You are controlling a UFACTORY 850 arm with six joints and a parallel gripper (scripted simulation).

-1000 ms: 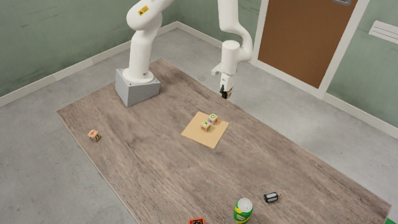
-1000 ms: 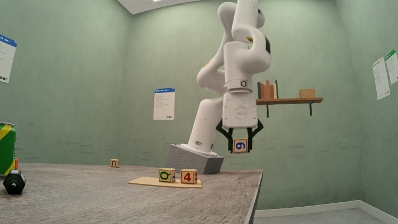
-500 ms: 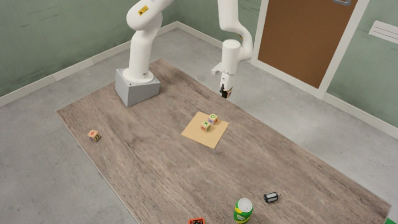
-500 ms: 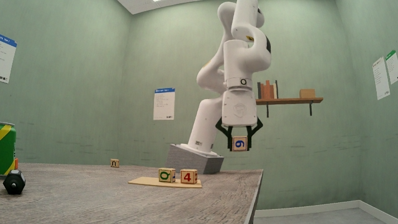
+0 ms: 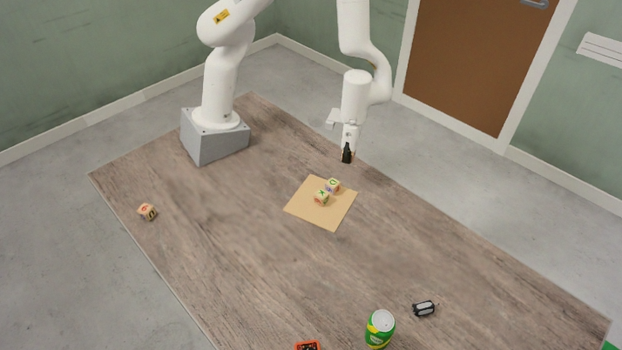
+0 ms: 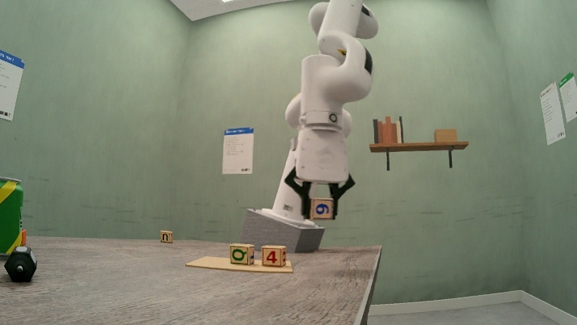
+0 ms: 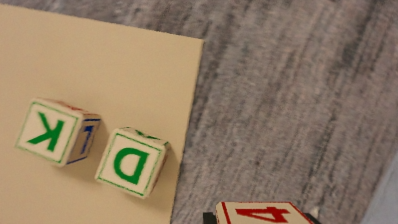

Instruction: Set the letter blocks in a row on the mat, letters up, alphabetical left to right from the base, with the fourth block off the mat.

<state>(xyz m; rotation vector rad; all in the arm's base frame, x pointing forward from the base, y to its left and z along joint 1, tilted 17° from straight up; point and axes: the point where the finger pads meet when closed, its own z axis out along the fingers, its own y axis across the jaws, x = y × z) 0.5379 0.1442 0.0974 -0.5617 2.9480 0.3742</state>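
Note:
My gripper [image 5: 347, 158] [image 6: 322, 215] is shut on a wooden block [image 6: 322, 207] [image 7: 260, 214] and holds it in the air above the table, just off the mat's corner on the door side. The block shows a blue 9 on one side and a red 4 on the face toward the wrist camera; its top is hidden. The tan mat [image 5: 318, 215] [image 6: 206, 263] [image 7: 75, 60] carries two blocks close together: one with a green D on top [image 5: 333, 185] [image 6: 273, 255] [image 7: 131, 162] and one with a green K on top [image 5: 321, 197] [image 6: 242, 254] [image 7: 50, 131]. A fourth block [image 5: 147, 212] [image 6: 166, 236] lies far off the mat.
The grey robot base [image 5: 213, 139] stands at the table's back. A green can [image 5: 380, 328] [image 6: 10, 214], a small black dumbbell [image 5: 423, 308] [image 6: 20, 264] and an orange object [image 5: 307, 346] sit at the far end. The table edge runs near the held block.

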